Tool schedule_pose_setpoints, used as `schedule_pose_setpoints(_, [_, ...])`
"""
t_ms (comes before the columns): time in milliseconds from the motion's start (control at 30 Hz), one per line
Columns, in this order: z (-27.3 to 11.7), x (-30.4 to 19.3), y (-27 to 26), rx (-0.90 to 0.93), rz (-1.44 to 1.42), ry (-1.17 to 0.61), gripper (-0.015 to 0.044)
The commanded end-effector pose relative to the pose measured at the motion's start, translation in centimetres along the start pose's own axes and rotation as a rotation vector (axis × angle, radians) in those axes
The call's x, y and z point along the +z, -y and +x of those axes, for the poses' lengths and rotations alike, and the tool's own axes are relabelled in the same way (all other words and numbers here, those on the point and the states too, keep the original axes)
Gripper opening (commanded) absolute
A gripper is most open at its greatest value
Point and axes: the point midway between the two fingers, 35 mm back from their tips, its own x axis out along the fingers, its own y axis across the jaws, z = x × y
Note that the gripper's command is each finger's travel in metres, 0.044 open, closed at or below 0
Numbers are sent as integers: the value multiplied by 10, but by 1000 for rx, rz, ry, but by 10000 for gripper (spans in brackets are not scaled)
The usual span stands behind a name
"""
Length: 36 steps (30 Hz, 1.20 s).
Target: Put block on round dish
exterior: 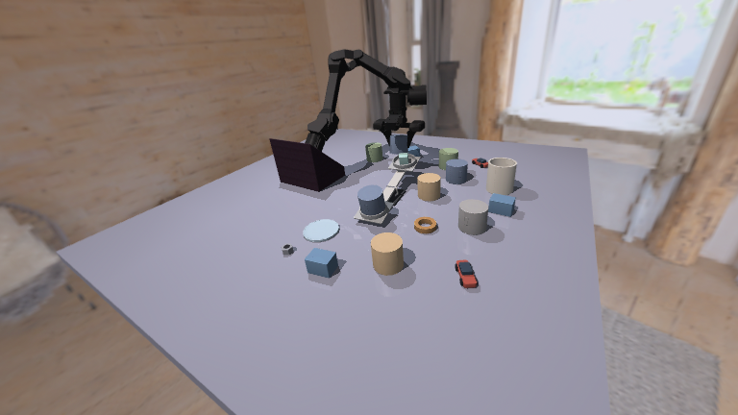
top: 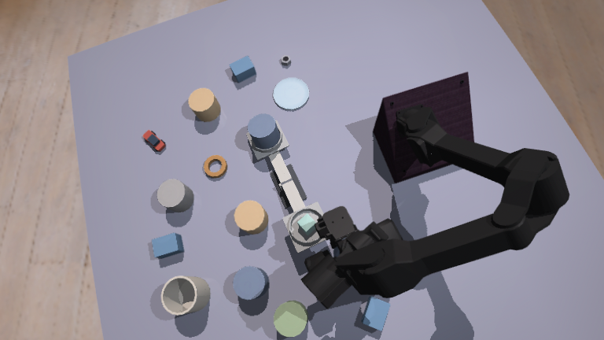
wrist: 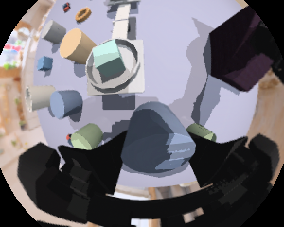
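Observation:
My gripper [exterior: 400,141] [wrist: 153,132] is shut on a blue cup [exterior: 399,144] [wrist: 156,125], beyond the far pan of the balance [top: 291,194] [exterior: 396,179] [wrist: 121,29]. The arm hides this cup in the top view, and its height over the table is hard to tell. The mint block [top: 306,223] [exterior: 403,158] [wrist: 108,53] lies uncovered inside the ring of that pan. The other blue cup [top: 263,131] [exterior: 371,200] stands upright on the opposite pan. The pale blue round dish [top: 290,93] [exterior: 321,230] has nothing on it and lies near that second cup.
A tan cylinder [top: 250,216] [exterior: 429,187] [wrist: 77,45] stands beside the balance. A blue cylinder [top: 249,282] [exterior: 456,171] [wrist: 66,104], green cylinders [top: 290,318] [exterior: 374,153] [wrist: 201,132] and a blue block [top: 376,313] stand near the gripper. A dark wedge [top: 454,113] [exterior: 299,164] is by the arm's base.

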Motion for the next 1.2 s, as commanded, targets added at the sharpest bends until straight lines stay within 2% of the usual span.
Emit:
schedule_pose_setpoints(0, [5,-7,8,9,2,-5,0])
schedule_pose_setpoints(267, [15,-14,16,10,3,-17,0])
schedule_pose_setpoints(567, [49,-15,16,10,4,-19,0])
schedule_pose_setpoints(1133, [70,-15,16,10,4,-21,0])
schedule_pose_setpoints(1167, [64,-18,15,9,-2,-26,26])
